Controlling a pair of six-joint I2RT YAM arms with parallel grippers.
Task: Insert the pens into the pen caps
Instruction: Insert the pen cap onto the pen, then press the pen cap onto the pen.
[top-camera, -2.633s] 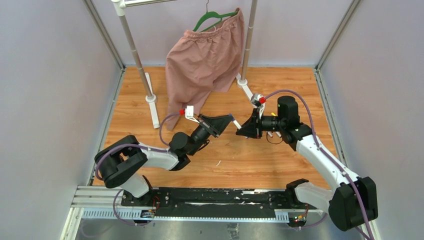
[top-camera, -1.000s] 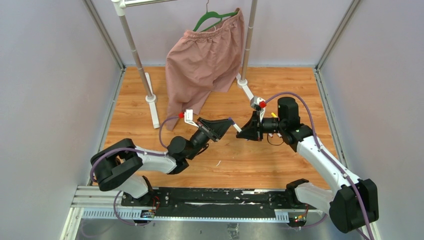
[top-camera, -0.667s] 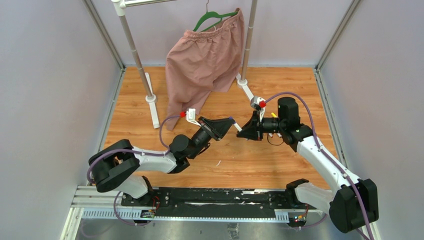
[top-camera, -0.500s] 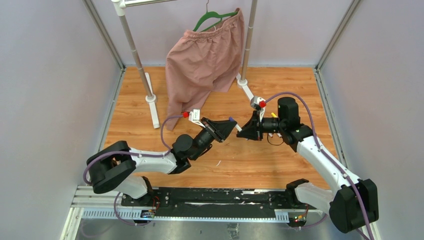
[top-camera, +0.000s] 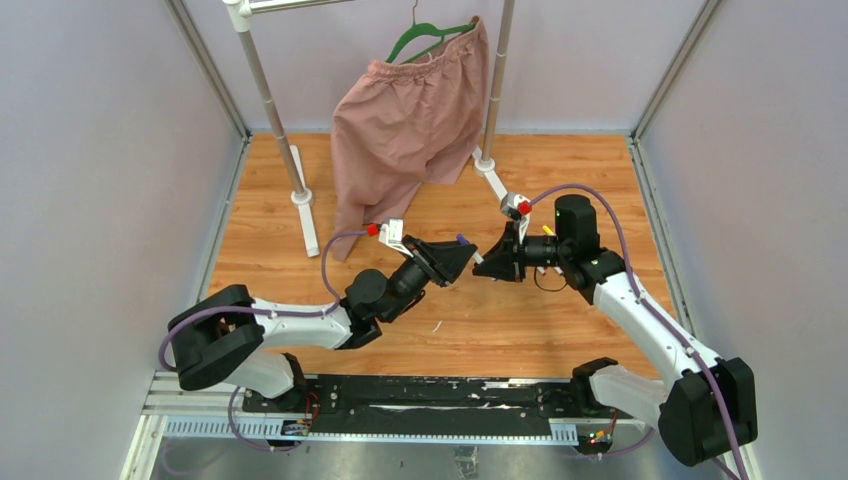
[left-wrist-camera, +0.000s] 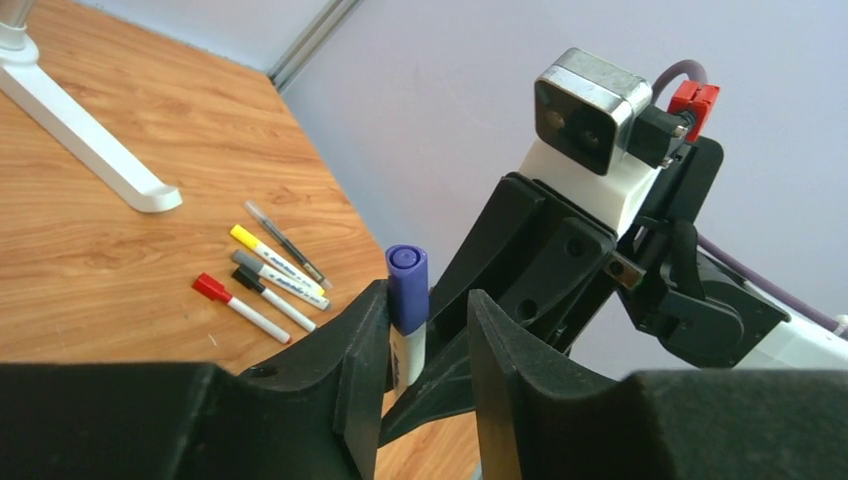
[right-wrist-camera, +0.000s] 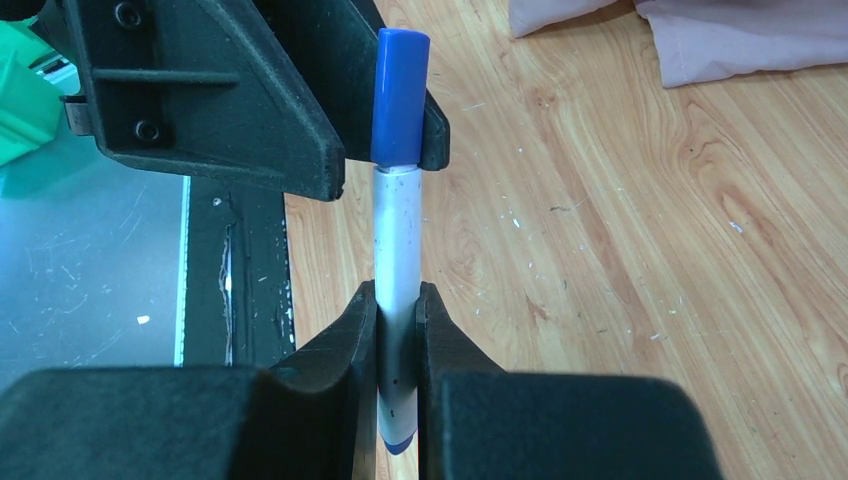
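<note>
Black fingers of my right hand (right-wrist-camera: 398, 305) were clenched on the lower part of a white pen (right-wrist-camera: 397, 230), with only its blue end poking out below them. I judged that low grip deliberate: it left the upper end free and kept the pen stiff against a push along its length. A blue cap (right-wrist-camera: 398, 95) sat on that upper end, meeting the barrel with no gap I could see, so I took it as pushed home.

My left hand (left-wrist-camera: 428, 300) stood released around the cap. One finger (left-wrist-camera: 360, 345) lay against the cap's side, or so near that I could not separate them; the other stood off with clear space between. It grasped nothing. The pen hung from the right hand alone, in the air above the wooden surface (left-wrist-camera: 110, 270), its capped end between the left hand's fingers.

Beyond the held pen, down on the surface, lay a cluster of loose pens, close together and roughly parallel. I made out a red-capped one (left-wrist-camera: 243, 310), a yellow-capped one (left-wrist-camera: 275, 260) and a grey-capped one (left-wrist-camera: 285, 284), but could not count the rest for certain. A white rack foot (left-wrist-camera: 80, 130) lay farther from the held pen than they did. Those I could see looked capped, so I reckoned this pen was among the last.
</note>
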